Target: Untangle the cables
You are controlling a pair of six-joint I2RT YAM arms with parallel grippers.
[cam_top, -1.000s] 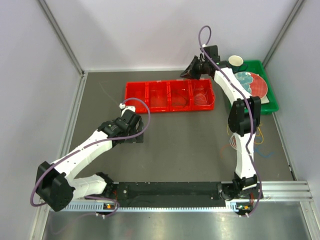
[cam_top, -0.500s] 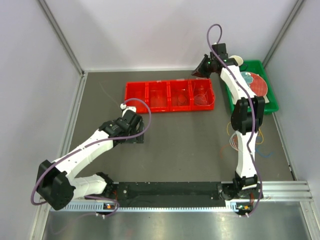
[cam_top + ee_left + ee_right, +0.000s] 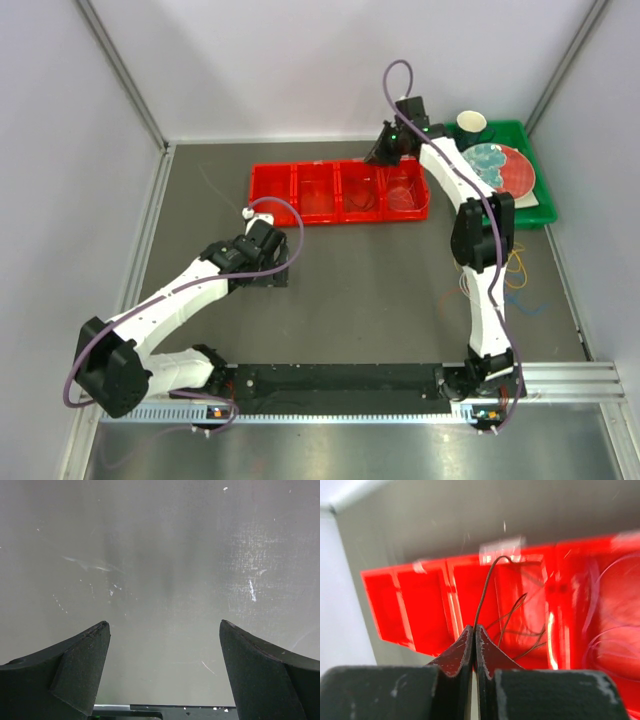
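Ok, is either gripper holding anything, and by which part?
The right gripper is shut on a thin dark cable, a single strand pinched at the very tip of its jaws, above the red tray. The left gripper is open, holding nothing.

soft, even overhead light fills the top view, with a bright sheen on the steel ledge (image 3: 350,455). the right wrist view is smeared by blur, white glare streaking the red tray (image 3: 420,605), only the dark cable (image 3: 483,590) fairly crisp.
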